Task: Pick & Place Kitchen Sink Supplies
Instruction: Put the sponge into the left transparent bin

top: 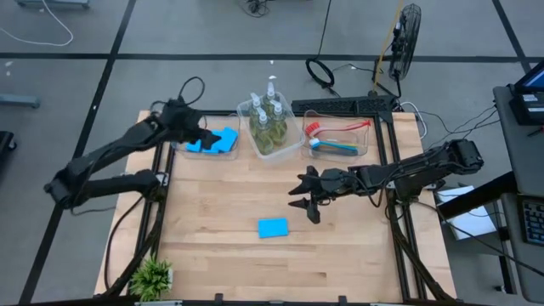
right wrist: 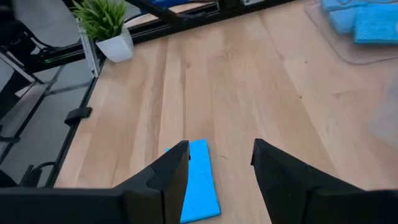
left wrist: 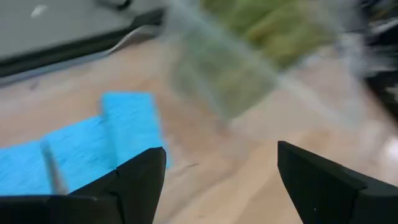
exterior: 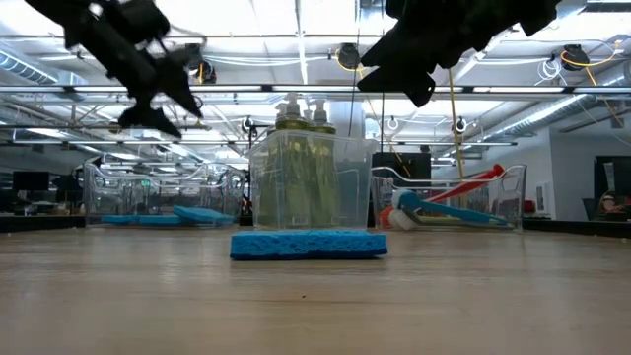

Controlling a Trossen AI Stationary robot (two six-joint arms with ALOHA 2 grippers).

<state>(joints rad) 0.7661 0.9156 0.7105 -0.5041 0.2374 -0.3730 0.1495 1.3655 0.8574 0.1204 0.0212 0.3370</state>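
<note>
One light-blue sponge (top: pixel 273 227) lies flat on the wooden table, seen edge-on in the low view (exterior: pixel 308 244). My right gripper (top: pixel 304 204) hangs open above the table just to the sponge's far right; in its wrist view (right wrist: pixel 221 152) the sponge (right wrist: pixel 200 183) shows below the fingers, untouched. More light-blue sponges (top: pixel 212 141) lie in the left clear tub. My left gripper (top: pixel 202 134) hovers open over that tub and holds nothing (left wrist: pixel 221 155). Pump bottles (top: pixel 268 119) stand in the middle tub. Red and blue brushes (top: pixel 336 136) lie in the right tub.
A small potted plant (top: pixel 153 274) stands at the table's near left corner (right wrist: pixel 106 25). The three clear tubs line the far edge. Bare wood (top: pixel 221 195) lies between the tubs and the loose sponge. Black frame rails run along both sides.
</note>
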